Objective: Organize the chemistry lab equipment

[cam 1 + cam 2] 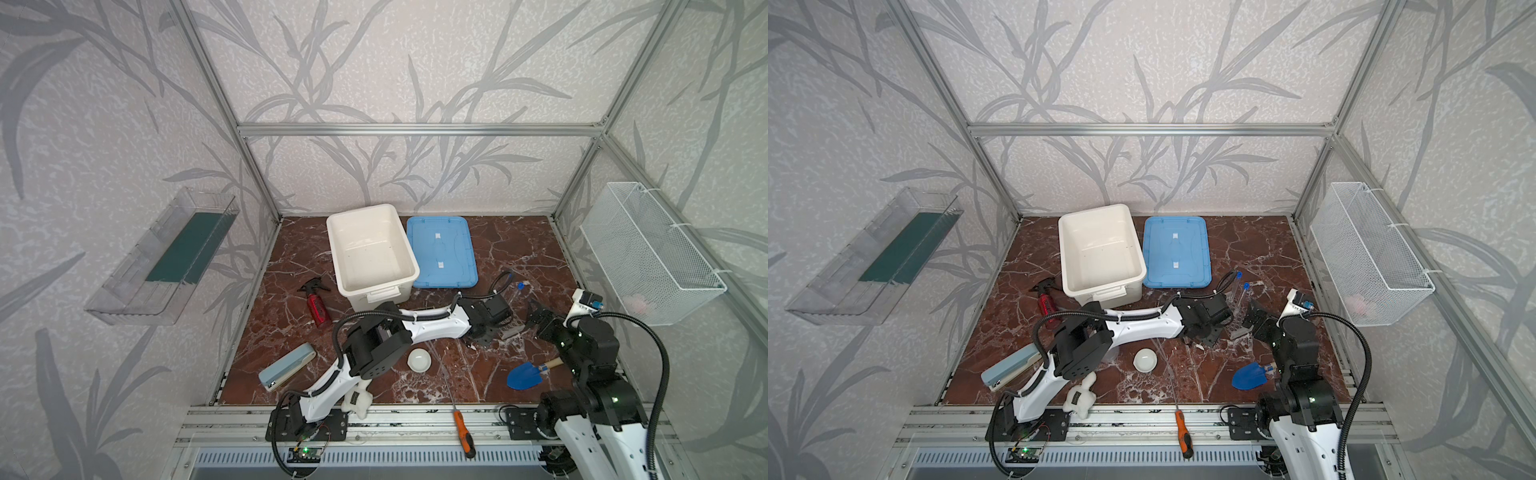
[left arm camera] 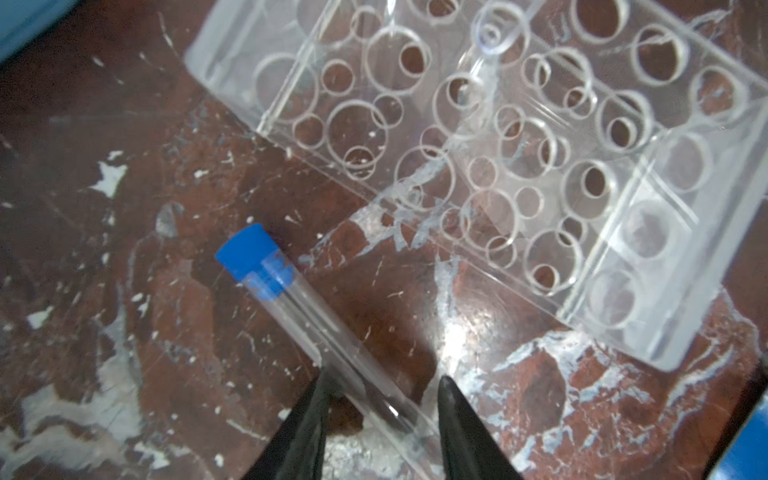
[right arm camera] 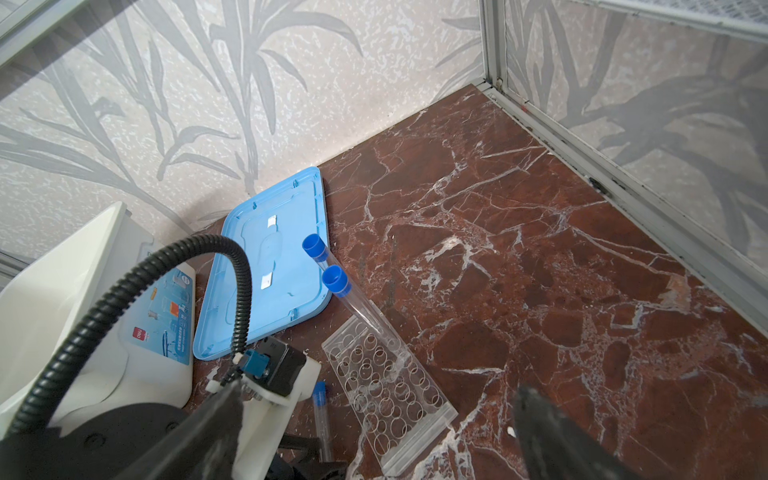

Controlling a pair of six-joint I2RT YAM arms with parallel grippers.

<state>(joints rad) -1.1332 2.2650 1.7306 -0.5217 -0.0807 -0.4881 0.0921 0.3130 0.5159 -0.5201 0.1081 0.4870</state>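
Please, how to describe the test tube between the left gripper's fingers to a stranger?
Beside the blue lid stands a clear perforated rack. One blue-capped test tube lies flat by it, between the fingers of the left gripper; the other two tubes lean in the rack.

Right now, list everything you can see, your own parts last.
tubes: three, clear, blue caps; two in rack, one lying on table
rack: one, clear, right of centre
tub: one, white, back
lid: one, blue, beside tub
spray bottle: one, red, left
stapler: one, pale blue, front left
dish: one, white, front centre
trowel: one, blue, front right
screwdriver: one, orange handle, front edge
toy: one, white, front edge
basket: one, white wire, right wall
shelf: one, clear, left wall
left gripper: open around lying tube
right gripper: open, near rack
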